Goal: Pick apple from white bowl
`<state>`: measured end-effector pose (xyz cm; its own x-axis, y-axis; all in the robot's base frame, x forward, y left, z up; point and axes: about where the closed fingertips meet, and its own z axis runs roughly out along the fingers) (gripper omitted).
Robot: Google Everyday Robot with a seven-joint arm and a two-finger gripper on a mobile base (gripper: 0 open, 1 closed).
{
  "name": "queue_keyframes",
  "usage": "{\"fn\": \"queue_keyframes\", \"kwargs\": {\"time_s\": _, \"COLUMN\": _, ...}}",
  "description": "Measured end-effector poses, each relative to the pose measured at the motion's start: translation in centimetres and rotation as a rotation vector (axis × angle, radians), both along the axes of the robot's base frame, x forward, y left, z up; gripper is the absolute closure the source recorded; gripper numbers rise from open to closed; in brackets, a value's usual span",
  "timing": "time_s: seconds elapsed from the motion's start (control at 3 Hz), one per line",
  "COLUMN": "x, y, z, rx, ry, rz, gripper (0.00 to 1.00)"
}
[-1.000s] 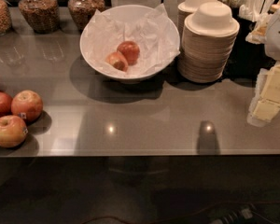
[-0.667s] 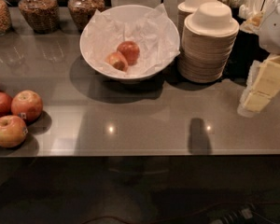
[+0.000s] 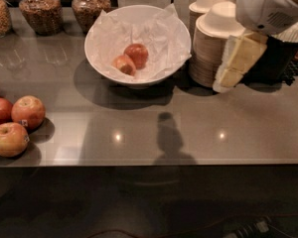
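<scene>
Bench (image 3: 188,128) loaded. White bowl (image 3: 92,63) sat centre-rear, paper-lined. Stacked cream bowls (image 3: 208,48) just right of it. Gripper (image 3: 233,66) seen in front of stack, apart from bowl; open or closed cannot be told. Apple (image 3: 137,55) lying in bowl, paler apple (image 3: 123,64) just beside.

Risk: stack could be clipped on leftward sweep; paler apple could be taken by mistake.

Since earlier frame: gripper carried up-left from right edge.

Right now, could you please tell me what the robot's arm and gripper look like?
The arm ends in a rounded, glossy white housing with a small patch of dark vent slots. Below it, the gripper, at the right by the stacked cream bowls, is blocky and pale cream-yellow, in jointed segments. No cables or markings show.
</scene>
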<state>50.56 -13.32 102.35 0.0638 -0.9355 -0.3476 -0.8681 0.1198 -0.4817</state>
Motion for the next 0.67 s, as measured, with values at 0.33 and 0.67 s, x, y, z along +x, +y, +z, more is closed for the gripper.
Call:
{"fn": "queue_keyframes", "kwargs": {"time_s": 0.33, "x": 3.5, "y": 3.6, "z": -0.5, "rx": -0.019, "ry": -0.049, "rz": 0.093, "gripper": 0.0}}
{"fn": "queue_keyframes", "kwargs": {"time_s": 0.67, "x": 6.6, "y": 6.1, "z": -0.9, "rx": -0.011, "ry": -0.106, "rz": 0.169, "gripper": 0.0}}
